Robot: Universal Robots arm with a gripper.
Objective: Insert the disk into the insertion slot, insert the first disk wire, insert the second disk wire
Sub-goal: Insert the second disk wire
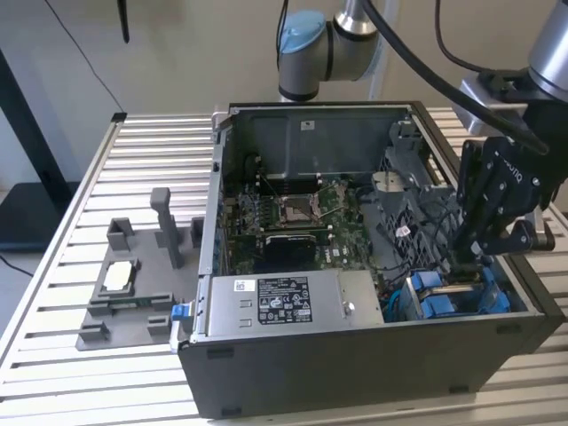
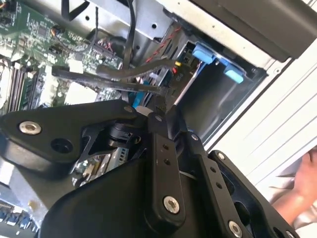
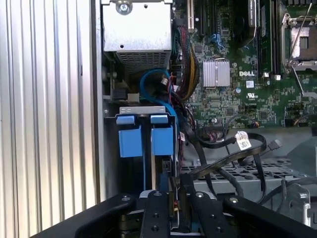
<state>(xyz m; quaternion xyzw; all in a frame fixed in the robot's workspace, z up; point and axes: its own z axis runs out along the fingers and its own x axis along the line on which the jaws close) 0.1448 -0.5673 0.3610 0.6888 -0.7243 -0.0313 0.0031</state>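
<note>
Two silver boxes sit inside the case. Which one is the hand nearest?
Neither labelled box: the hand hangs over the blue-tabbed insertion slot at the exterior view's right, while the silver labelled power-supply box sits apart toward the left.

Even indoor light, sunlit glare on the table slats (image 2: pixel 277 124), blurred close parts.

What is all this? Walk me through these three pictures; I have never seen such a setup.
The exterior view shows a robot arm reaching into an open computer case that lies on a slatted metal table. The gripper hangs low over the insertion slot, a drive bay with blue tabs, at the exterior view's right. Beside the case sits a grey holder tray with a small silver chip. Both wrist views come from cameras riding on the arm, looking down past its black linkage at the green motherboard, black cables and the blue tabs.
</note>
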